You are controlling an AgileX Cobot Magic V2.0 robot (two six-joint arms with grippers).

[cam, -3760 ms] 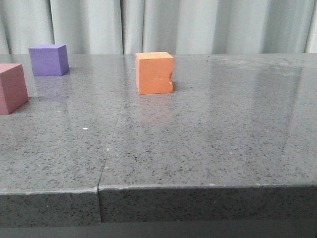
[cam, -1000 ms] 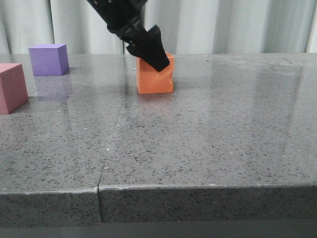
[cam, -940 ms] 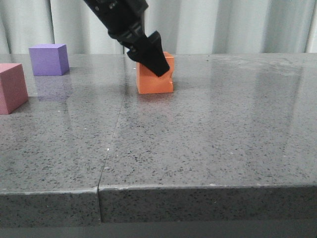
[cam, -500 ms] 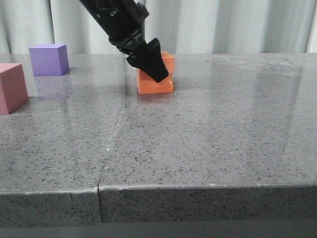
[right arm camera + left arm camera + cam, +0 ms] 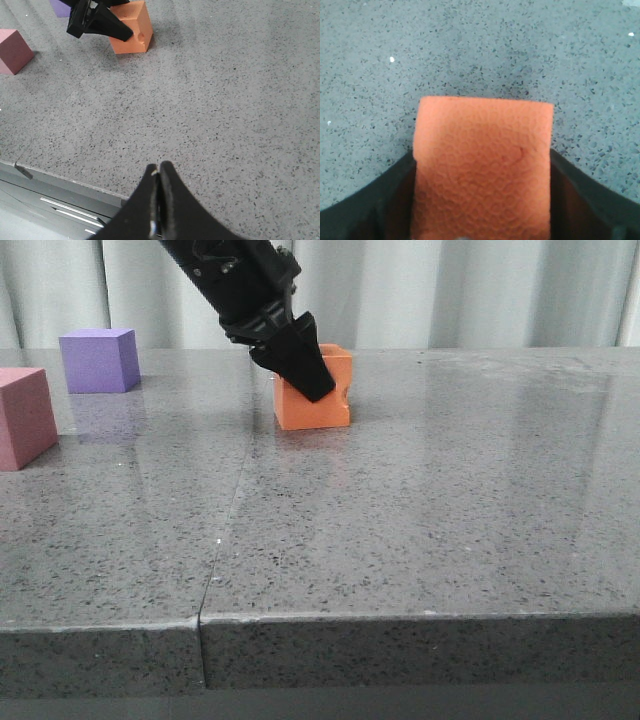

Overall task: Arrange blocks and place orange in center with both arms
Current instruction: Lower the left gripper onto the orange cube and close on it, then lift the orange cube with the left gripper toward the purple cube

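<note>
Between the left claw's (image 5: 482, 220) fingers sits the orange cube (image 5: 483, 165)

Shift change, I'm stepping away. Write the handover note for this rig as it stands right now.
Left gripper: fingers on either side of the orange cube, which sits on the table; firm grip not confirmed.
Right gripper: shut, empty, near the table's front edge.
Pink cube and purple cube: far left, apart, untouched.
Done: the approach to the orange cube.
Left: lining up the blocks with the orange cube in the middle.
</note>
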